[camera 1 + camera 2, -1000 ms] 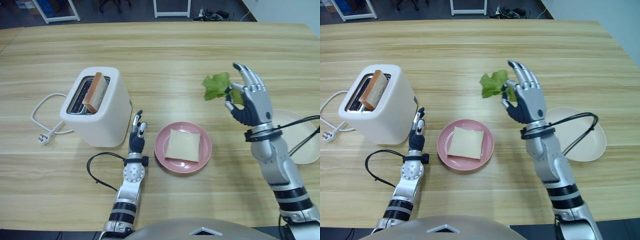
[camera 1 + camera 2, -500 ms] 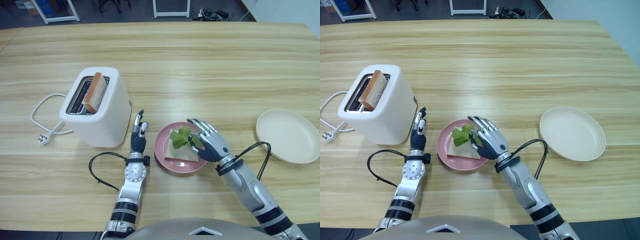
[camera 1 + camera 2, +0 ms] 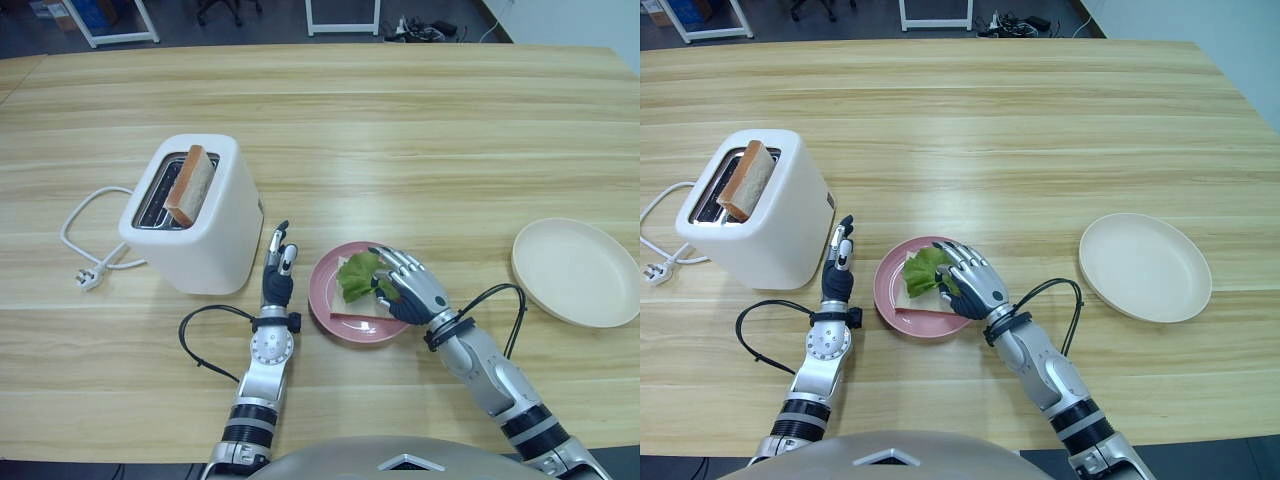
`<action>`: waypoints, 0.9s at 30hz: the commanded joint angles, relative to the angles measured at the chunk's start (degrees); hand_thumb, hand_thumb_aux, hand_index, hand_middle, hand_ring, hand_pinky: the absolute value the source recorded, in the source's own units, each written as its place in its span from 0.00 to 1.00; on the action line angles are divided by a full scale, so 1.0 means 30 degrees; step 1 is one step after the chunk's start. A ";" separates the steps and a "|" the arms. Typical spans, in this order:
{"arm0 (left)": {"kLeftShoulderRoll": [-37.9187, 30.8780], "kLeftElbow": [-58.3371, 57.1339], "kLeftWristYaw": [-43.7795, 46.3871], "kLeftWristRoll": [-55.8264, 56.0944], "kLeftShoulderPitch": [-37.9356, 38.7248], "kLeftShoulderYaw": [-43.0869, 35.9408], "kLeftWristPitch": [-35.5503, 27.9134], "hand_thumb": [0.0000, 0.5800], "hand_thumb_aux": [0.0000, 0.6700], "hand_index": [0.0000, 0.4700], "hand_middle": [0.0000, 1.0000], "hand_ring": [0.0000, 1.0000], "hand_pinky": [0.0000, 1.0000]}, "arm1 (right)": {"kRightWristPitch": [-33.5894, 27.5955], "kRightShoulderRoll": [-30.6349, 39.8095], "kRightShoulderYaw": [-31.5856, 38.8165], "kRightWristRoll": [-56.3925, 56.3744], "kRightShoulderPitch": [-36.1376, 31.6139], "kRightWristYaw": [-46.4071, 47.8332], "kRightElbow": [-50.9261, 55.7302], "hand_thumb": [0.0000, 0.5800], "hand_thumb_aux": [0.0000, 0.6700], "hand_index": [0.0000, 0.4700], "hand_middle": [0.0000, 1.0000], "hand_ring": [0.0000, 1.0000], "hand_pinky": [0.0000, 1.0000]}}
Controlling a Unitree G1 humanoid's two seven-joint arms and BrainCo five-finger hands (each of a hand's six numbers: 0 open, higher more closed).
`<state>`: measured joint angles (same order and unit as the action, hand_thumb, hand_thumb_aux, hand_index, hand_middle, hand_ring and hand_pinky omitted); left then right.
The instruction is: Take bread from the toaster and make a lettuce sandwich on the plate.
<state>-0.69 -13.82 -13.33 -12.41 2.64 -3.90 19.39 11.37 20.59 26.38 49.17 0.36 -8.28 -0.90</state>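
1. Looking through the left eye view, I see the right robot hand pinching the lettuce, holding it on the bread slice on the pink plate. If the leaf clings to the fingers on release, I judge it could lift off or drag the slice sideways.
2. In the right eye view, the left robot hand hovers empty, fingers straight, above the bench between the plate and the toaster, where the second slice stands in its slot. The right robot hand hides much of the plated slice, and I cannot tell how firmly the leaf is pinched.
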 commanded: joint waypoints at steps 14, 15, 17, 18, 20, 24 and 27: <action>0.0027 -0.0321 -0.0126 -0.0281 0.0259 -0.0078 -0.0320 0.00 0.00 0.00 0.00 0.00 0.00 | 0.0055 0.0505 0.0590 0.0687 0.0380 0.1091 -0.0043 0.91 0.70 0.70 0.00 0.00 0.00; 0.0018 -0.0321 -0.0120 -0.0278 0.0260 -0.0072 -0.0321 0.00 0.00 0.00 0.00 0.00 0.00 | 0.0035 0.0582 0.0586 0.0745 0.0390 0.1204 -0.0056 0.88 0.65 0.65 0.00 0.00 0.00; -0.0005 -0.0346 -0.0106 -0.0272 0.0242 -0.0056 -0.0317 0.00 0.00 0.00 0.00 0.00 0.00 | 0.0042 0.0748 0.0433 0.0712 0.0455 0.1323 -0.0269 0.79 0.54 0.54 0.00 0.00 0.00; -0.0017 -0.0353 -0.0103 -0.0268 0.0236 -0.0045 -0.0319 0.00 0.00 0.00 0.00 0.00 0.00 | 0.0062 0.0813 0.0301 0.0604 0.0486 0.1365 -0.0436 0.66 0.42 0.42 0.00 0.00 0.00; -0.0038 -0.0354 -0.0111 -0.0264 0.0239 -0.0020 -0.0319 0.00 0.00 0.00 0.00 0.00 0.00 | 0.0080 0.0887 -0.0037 0.0361 0.0502 0.1314 -0.0858 0.00 0.00 0.00 0.00 0.00 0.00; -0.0101 -0.0128 -0.0119 -0.0363 0.0288 -0.0047 -0.0236 0.00 0.00 0.00 0.00 0.00 0.00 | 0.0266 0.0567 -0.1685 -0.2265 0.0634 0.1748 -0.2684 0.00 0.00 0.00 0.00 0.00 0.00; -0.0350 0.2101 -0.0008 -0.0796 0.0847 -0.0197 0.0178 0.00 0.00 0.00 0.00 0.00 0.00 | -0.0455 -0.0793 -0.4756 -0.9721 0.0588 0.3268 -0.5067 0.00 0.00 0.00 0.00 0.00 0.00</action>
<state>-0.93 -13.12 -13.61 -13.19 3.64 -4.00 19.44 12.06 21.56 19.17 36.27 2.15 -2.03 -10.84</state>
